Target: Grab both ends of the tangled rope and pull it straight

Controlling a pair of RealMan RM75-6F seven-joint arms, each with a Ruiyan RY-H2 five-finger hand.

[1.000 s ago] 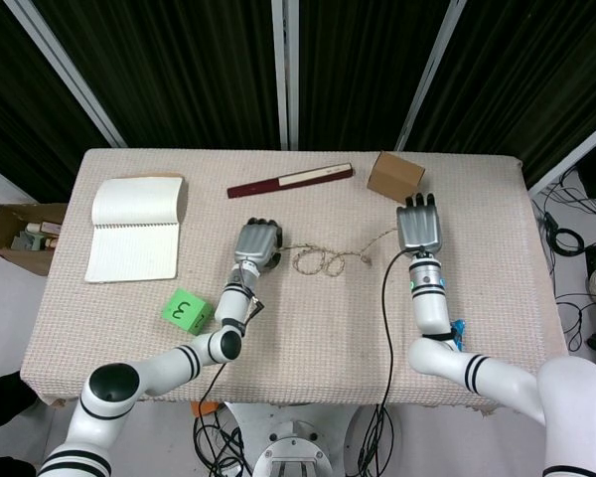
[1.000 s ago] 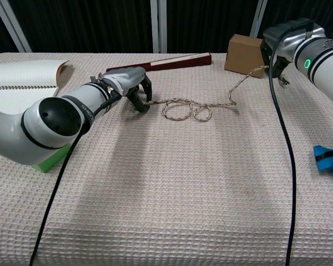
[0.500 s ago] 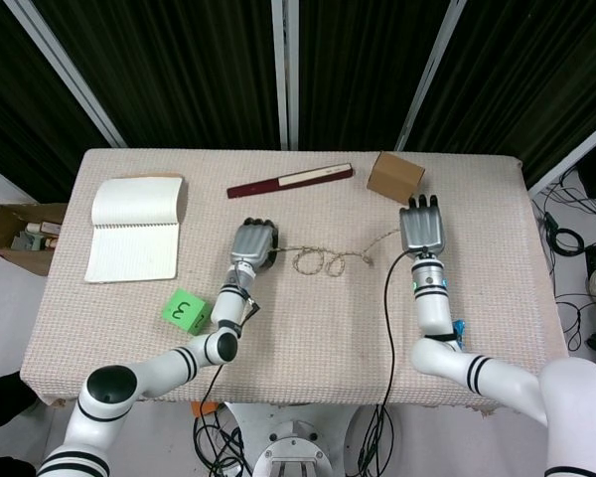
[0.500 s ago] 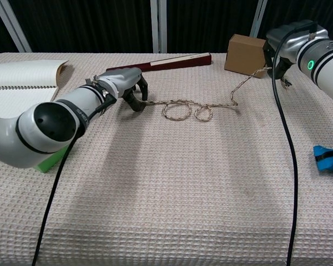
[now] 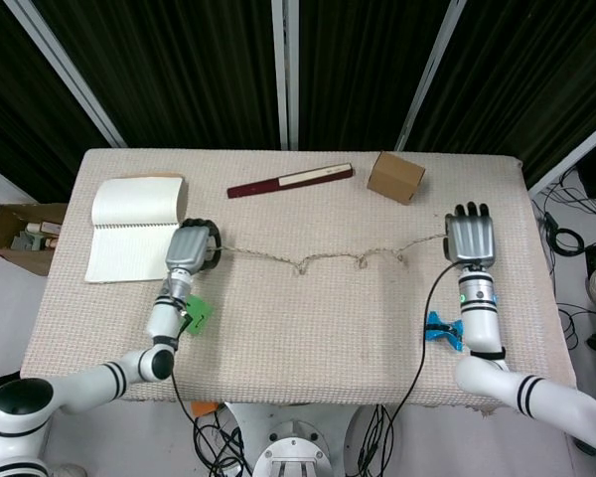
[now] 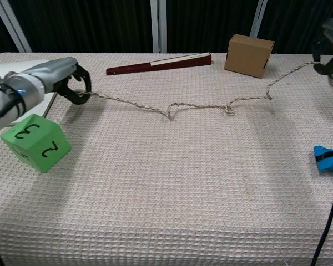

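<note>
Stretching across the middle of the table [image 5: 308, 328], the rope [image 5: 318, 259] runs from the left hand [image 5: 191, 248] to the right hand [image 5: 469, 238], nearly straight but with small kinks and one little knot remaining right of its midpoint. The left hand sits at the rope's left end, its fingers [image 6: 77, 94] curled closed around that end, as the chest view shows. The right hand sits at the rope's right end; from above only its back shows with fingers laid together, but they grip the rope. Beyond the rope lie a dark red folded fan [image 5: 290, 181] and a cardboard box [image 5: 395, 176]. Left of the rope's left end lies an open notebook [image 5: 134, 229]. Just nearer than that end sits a green cube [image 6: 35, 142] marked with numbers. A blue clip [image 6: 328, 157] lies near the right forearm.
</note>
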